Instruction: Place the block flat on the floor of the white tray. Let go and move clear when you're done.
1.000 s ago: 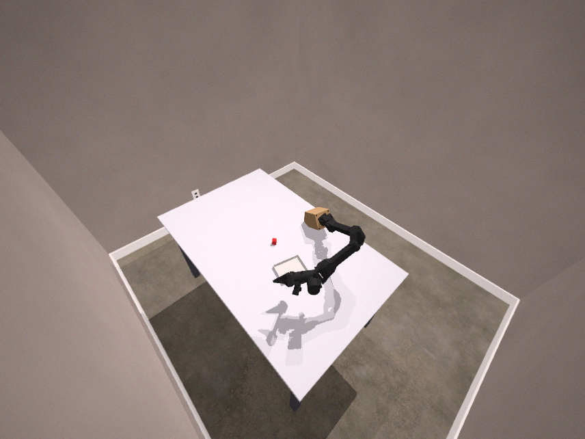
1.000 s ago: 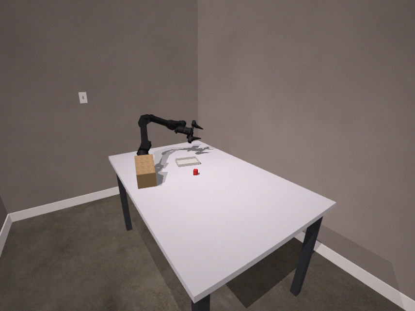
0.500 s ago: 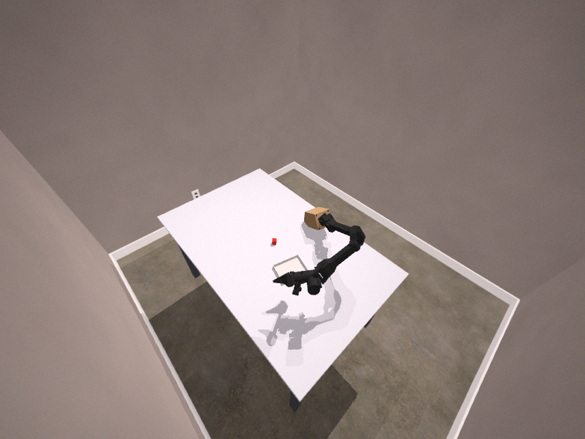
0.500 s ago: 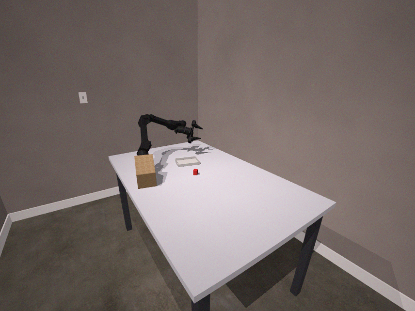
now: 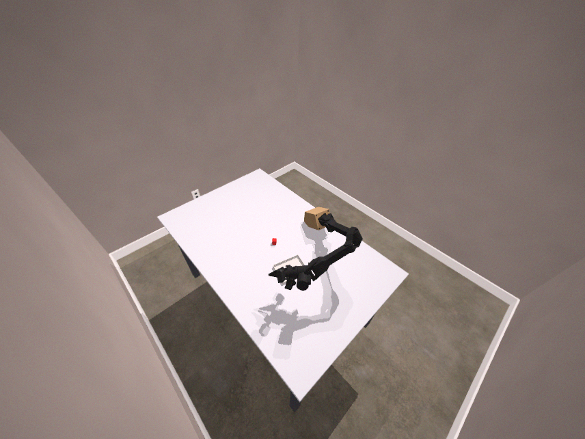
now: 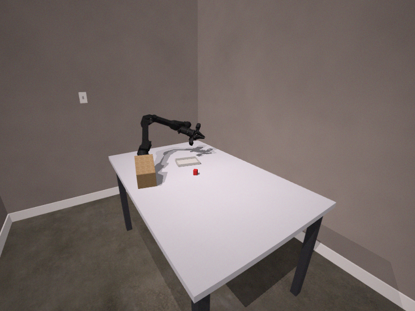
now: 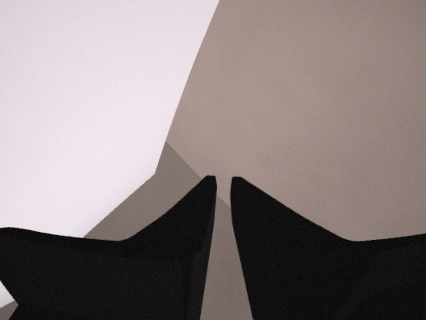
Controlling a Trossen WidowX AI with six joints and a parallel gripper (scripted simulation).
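Note:
A small red block point(image 5: 273, 241) point(image 6: 195, 172) lies on the white table point(image 5: 236, 221) point(image 6: 234, 207), apart from the tray. The shallow white tray point(image 5: 288, 261) point(image 6: 187, 161) lies flat on the table, with the arm partly in front of it in the top view. My gripper point(image 5: 272, 273) point(image 6: 202, 136) point(image 7: 222, 185) is high in the air beyond the tray, far from the block. Its fingers are almost together with nothing between them. The wrist view shows only the table edge and the wall past the fingertips.
A tan cardboard box point(image 5: 315, 218) point(image 6: 145, 171) stands at the arm's base near the table edge. Room walls stand close behind the table.

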